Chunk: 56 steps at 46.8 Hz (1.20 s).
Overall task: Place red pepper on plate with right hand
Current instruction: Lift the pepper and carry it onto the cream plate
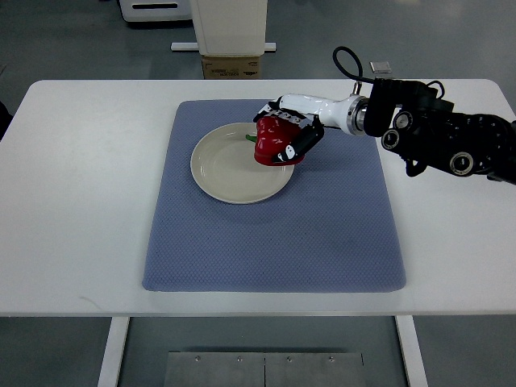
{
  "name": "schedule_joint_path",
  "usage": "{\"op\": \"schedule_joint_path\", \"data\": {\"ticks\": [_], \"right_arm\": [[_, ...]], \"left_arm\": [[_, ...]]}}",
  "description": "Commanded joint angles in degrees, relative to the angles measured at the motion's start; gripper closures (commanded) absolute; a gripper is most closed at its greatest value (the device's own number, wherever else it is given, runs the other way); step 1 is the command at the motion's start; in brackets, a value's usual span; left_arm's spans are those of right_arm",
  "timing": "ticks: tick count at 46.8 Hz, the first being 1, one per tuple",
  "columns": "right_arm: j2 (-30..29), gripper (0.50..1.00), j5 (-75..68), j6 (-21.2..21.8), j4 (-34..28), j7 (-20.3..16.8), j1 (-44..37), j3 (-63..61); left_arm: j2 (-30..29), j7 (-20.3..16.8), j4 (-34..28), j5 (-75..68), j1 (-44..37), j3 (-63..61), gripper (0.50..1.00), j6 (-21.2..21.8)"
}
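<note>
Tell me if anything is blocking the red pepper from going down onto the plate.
Nothing visible does. The right hand holds the red pepper over the plate's right edge, and the plate's surface is bare, with only the blue mat around it.

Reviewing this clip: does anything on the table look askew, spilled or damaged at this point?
Nothing stands out. The right hand grips the red pepper over the right rim of the plate, which sits on the blue mat. The mat lies flat and no spill or damage shows.
</note>
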State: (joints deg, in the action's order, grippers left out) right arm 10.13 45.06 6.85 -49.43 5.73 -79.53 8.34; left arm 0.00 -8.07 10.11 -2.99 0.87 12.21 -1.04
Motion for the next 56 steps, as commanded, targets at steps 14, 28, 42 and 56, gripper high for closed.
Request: {"op": "schedule_joint_path", "data": {"ticks": [14,28,42,56], "right_arm": [[-10.13,1.000,-0.14,0.00,8.29,-1.51,0.43,-2.62],[-10.13,1.000,-0.32,-0.26,13.56,-3.00,1.66,-3.85],[-10.13,1.000,-2.34,-1.40,13.39,-3.71,4.21,-4.82],[-10.13,1.000,-5.33,-1.40,12.42,-2.39,5.08,-5.61]], "left_arm": [[0.00,-0.01,0.00,0.00,0.01,0.00,0.500,-0.01],[0.00,-0.01,0.00,0.00,0.01,0.00,0.500,-0.01],[0.00,-0.01,0.00,0.00,0.01,0.00,0.500,-0.01],[0.00,-0.01,0.00,0.00,0.01,0.00,0.500,-0.01]]}}
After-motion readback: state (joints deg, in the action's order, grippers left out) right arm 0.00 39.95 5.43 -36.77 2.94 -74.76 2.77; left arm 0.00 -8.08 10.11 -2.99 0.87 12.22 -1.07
